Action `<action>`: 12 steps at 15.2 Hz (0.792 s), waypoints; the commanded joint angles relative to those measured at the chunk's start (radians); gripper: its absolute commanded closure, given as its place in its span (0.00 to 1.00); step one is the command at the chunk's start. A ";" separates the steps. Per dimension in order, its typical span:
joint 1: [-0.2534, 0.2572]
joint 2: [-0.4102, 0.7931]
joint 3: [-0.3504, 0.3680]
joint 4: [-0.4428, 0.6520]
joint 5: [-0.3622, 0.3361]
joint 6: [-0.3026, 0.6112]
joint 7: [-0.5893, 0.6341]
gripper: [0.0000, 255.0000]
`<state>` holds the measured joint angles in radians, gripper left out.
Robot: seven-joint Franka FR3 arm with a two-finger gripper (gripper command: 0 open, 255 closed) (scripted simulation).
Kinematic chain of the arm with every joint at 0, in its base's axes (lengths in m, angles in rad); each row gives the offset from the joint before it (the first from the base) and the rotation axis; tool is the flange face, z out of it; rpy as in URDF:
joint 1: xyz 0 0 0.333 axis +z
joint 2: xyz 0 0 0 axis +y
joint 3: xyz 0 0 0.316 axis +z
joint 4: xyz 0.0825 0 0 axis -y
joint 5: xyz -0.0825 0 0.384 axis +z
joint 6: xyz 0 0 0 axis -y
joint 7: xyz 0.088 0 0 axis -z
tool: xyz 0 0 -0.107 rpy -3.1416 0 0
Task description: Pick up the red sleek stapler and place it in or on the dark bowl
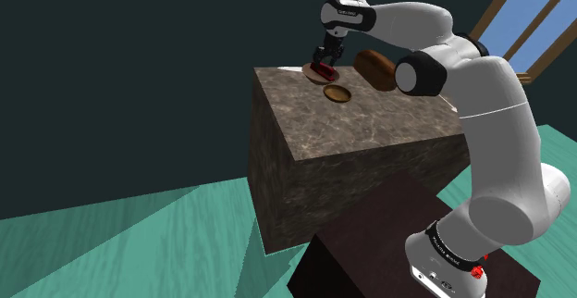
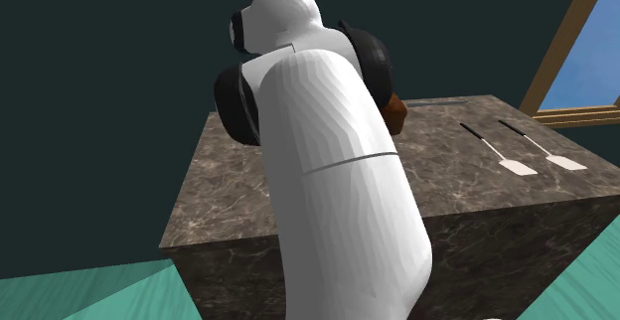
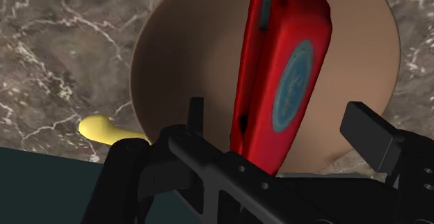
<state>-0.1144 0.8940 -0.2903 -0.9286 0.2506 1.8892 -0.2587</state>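
The stapler [image 3: 282,83], glossy red with a blue oval label, lies in a shallow, round, tan dish [image 3: 181,62] on the veined stone block [image 3: 55,49]. The gripper [image 3: 282,118] straddles the stapler with its fingers wide apart.

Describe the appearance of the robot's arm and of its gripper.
The arm is white, built of thick rounded links with dark joints between them. A black band with small white lettering rings its base, beside a small red mark. The gripper is all black, with two blocky, angular fingers.
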 commanded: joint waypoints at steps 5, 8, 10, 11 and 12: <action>-0.010 -0.026 -0.004 0.084 -0.007 -0.107 0.009 0.00; -0.010 -0.026 -0.004 0.083 -0.007 -0.107 0.009 0.00; -0.010 -0.026 -0.004 0.084 -0.007 -0.107 0.009 0.00; -0.010 -0.026 -0.004 0.084 -0.007 -0.107 0.009 0.00; -0.010 -0.026 -0.004 0.084 -0.007 -0.107 0.009 0.00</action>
<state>-0.1242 0.8683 -0.2946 -0.8452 0.2434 1.7823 -0.2494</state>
